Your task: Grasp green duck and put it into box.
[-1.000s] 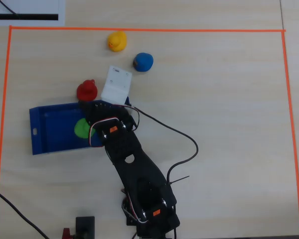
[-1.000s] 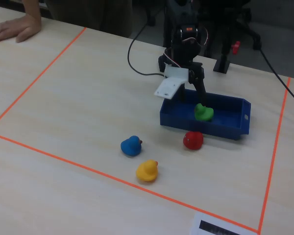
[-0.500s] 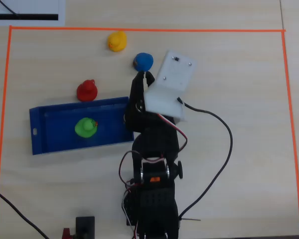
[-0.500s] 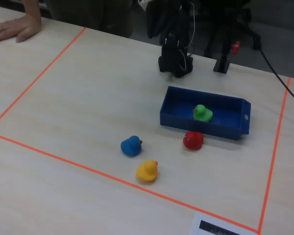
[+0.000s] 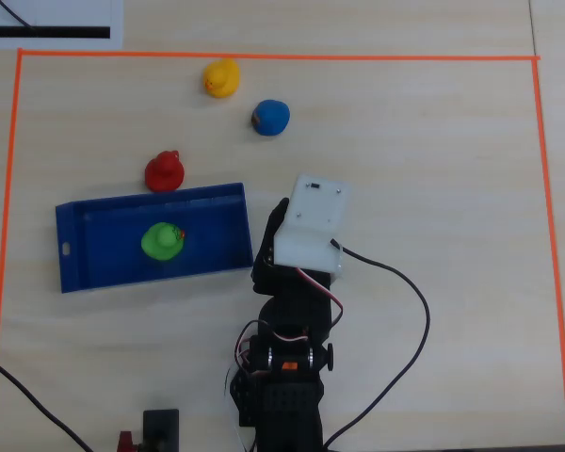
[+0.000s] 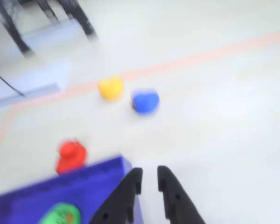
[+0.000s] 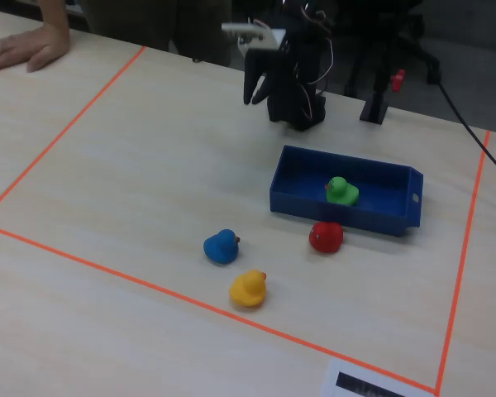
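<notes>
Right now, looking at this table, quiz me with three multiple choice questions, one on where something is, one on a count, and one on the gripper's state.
1. Where is the green duck?
A. inside the box
B. beside the yellow duck
C. in the gripper

2. How many ducks sit on the table outside the box?
A. one
B. three
C. five

3. What is the gripper holding?
A. the red duck
B. the blue duck
C. nothing

Answers:
1 A, the overhead view shows it on the box floor.
2 B, yellow, blue and red ducks are outside.
3 C, the wrist view shows a bare gap between its fingers.
</notes>
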{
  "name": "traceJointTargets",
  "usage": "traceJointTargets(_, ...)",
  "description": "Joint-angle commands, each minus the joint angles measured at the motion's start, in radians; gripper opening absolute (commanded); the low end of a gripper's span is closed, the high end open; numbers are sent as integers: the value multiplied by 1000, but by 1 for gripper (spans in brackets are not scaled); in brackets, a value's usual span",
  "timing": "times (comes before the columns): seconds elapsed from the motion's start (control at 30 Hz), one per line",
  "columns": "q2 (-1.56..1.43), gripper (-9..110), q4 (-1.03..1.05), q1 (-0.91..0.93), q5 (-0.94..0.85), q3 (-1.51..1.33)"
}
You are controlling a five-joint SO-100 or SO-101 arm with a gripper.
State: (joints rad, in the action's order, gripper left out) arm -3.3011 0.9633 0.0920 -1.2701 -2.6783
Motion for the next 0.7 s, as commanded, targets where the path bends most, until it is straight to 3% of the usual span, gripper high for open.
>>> traceJointTargets(0.0, -8, 0, -87, 9, -12, -202)
traceJointTargets(0.17, -11, 0, -141, 9, -54, -433)
traceJointTargets(0.53, -11, 0, 339, -67, -72, -433)
traceJointTargets(0.67, -11, 0, 350, -55, -64, -433)
